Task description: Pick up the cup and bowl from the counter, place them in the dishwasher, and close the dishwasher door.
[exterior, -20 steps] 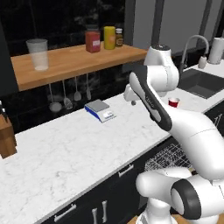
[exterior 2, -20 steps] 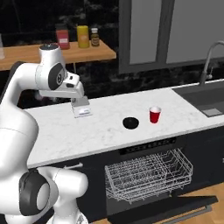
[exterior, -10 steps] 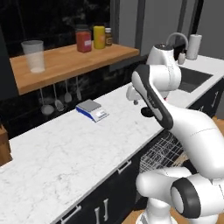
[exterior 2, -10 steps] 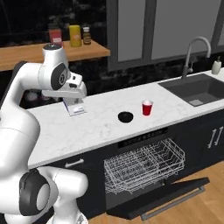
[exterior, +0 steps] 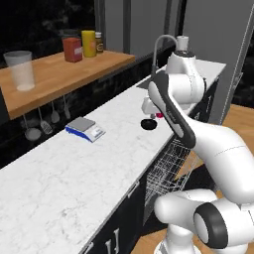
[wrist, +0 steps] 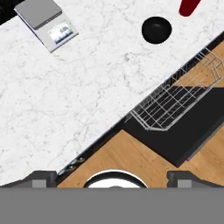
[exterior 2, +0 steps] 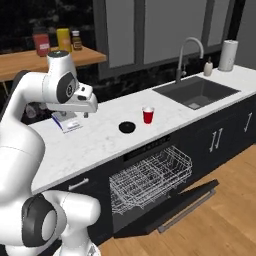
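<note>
The red cup [exterior 2: 148, 114] stands upright on the white marble counter [exterior 2: 100, 142], and the black bowl [exterior 2: 127, 127] lies just to its left. In the hand view the bowl [wrist: 156, 29] sits at the top and the cup [wrist: 189, 6] pokes in at the top edge. My gripper [exterior 2: 86, 112] hangs open and empty above the counter, well left of the bowl. From the left base view the gripper [exterior: 148, 106] is just above the bowl [exterior: 149, 124], with the cup [exterior: 159, 115] half hidden behind my arm. The dishwasher's wire rack [exterior 2: 150, 176] is pulled out over the lowered door [exterior 2: 177, 204].
A blue-and-grey kitchen scale [exterior 2: 67, 121] lies on the counter behind my hand. The wooden shelf [exterior: 64, 74] carries a clear glass [exterior: 21, 70] and jars. A sink [exterior 2: 195, 92] with faucet, soap bottle and paper roll [exterior 2: 228, 55] is to the right. Wooden floor lies beyond the door.
The whole picture has shifted: the base has turned to the right, bringing the sink and the open dishwasher further into view. The gripper stays open and empty.
</note>
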